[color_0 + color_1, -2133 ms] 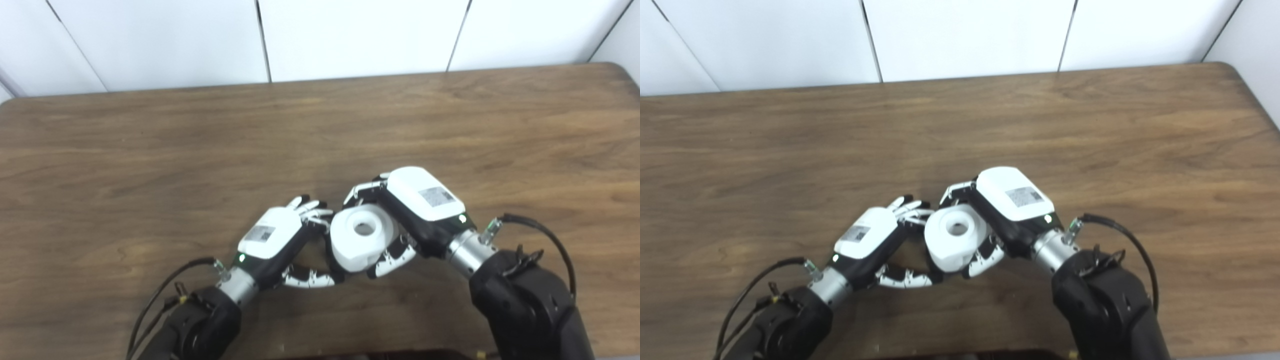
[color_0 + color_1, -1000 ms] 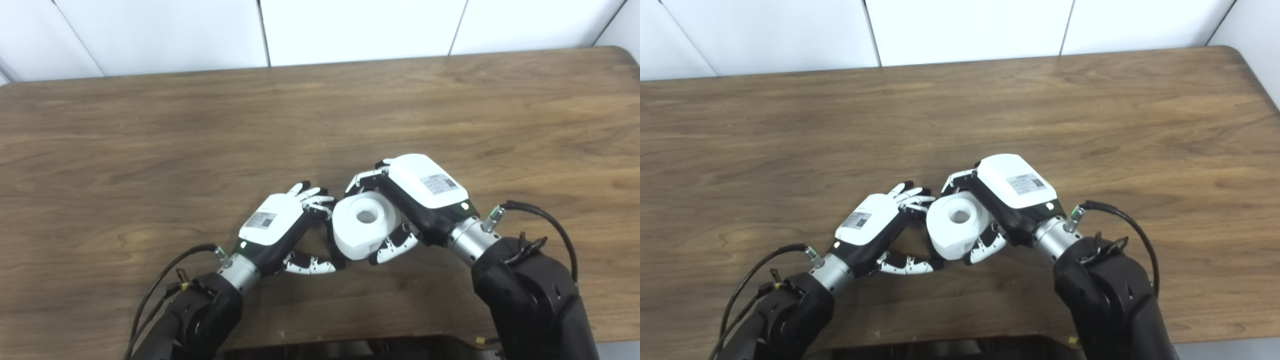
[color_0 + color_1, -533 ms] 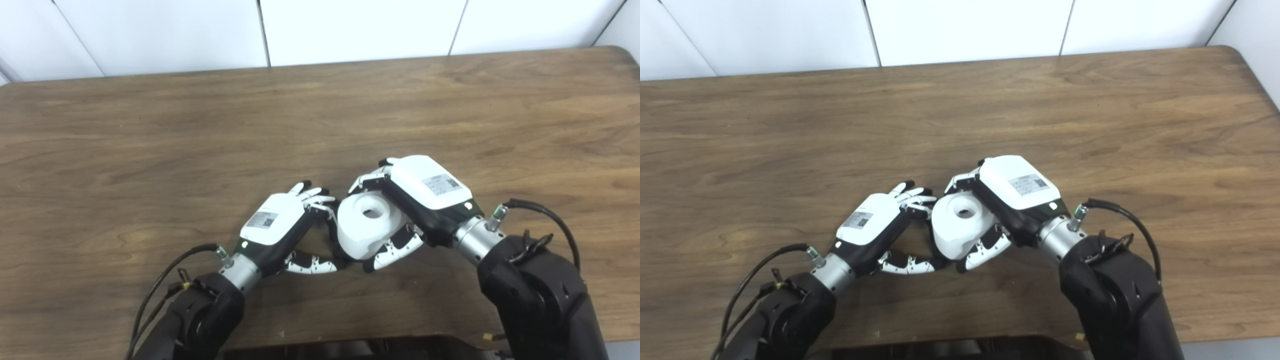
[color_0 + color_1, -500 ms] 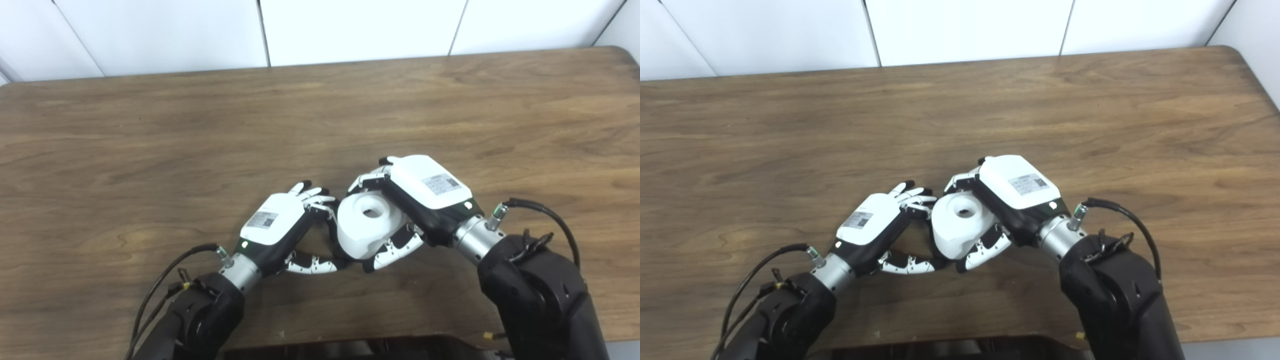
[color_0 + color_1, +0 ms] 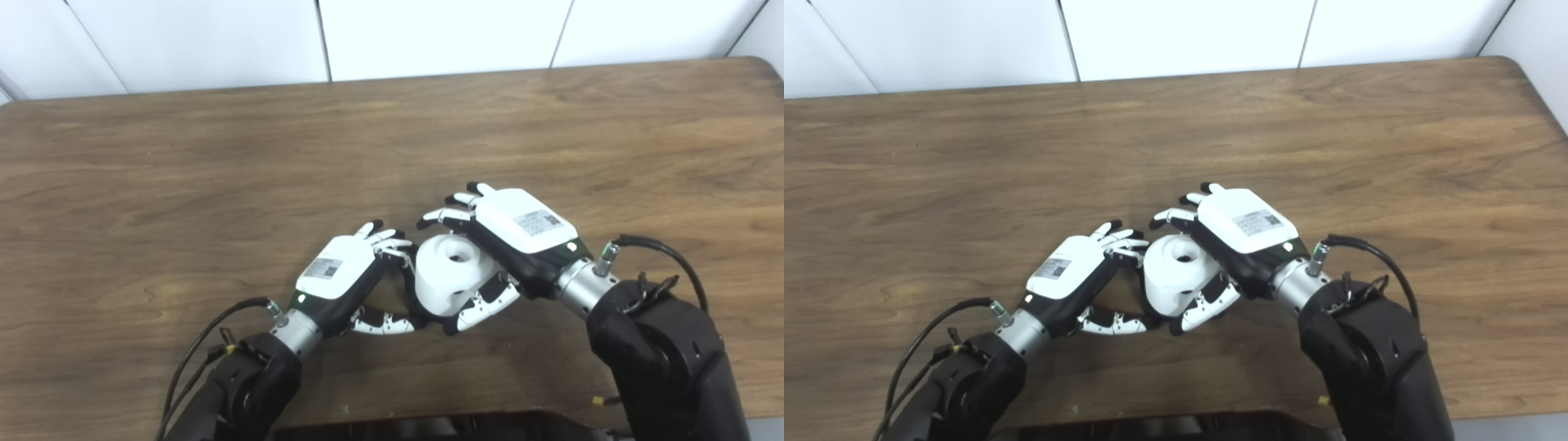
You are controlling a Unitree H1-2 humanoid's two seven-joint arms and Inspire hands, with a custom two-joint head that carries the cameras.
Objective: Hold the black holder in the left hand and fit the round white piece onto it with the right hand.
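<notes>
The round white piece [image 5: 453, 272], with a hole in its top, sits between my two hands near the table's front middle. A thin strip of the black holder [image 5: 409, 288] shows at its left side; the rest is hidden under the piece and my left fingers. My left hand [image 5: 343, 275] is curled on the holder, its thumb [image 5: 386, 321] reaching under the piece. My right hand [image 5: 511, 229] lies over the piece's right side with its fingers [image 5: 450, 200] stretched out and off it; its thumb [image 5: 484, 303] rests along the piece's front.
The wooden table [image 5: 184, 171] runs to a white panelled wall [image 5: 429, 30] at the back, with its right corner [image 5: 1513, 67] in view. Black cables [image 5: 667, 257] loop off both wrists. A dark edge [image 5: 429, 425] lies along the picture's bottom.
My right hand's fingers have uncurled from the white piece and now stretch out past it. The piece has turned in place, bringing a dark hole in its side into view. The left hand has held still.
</notes>
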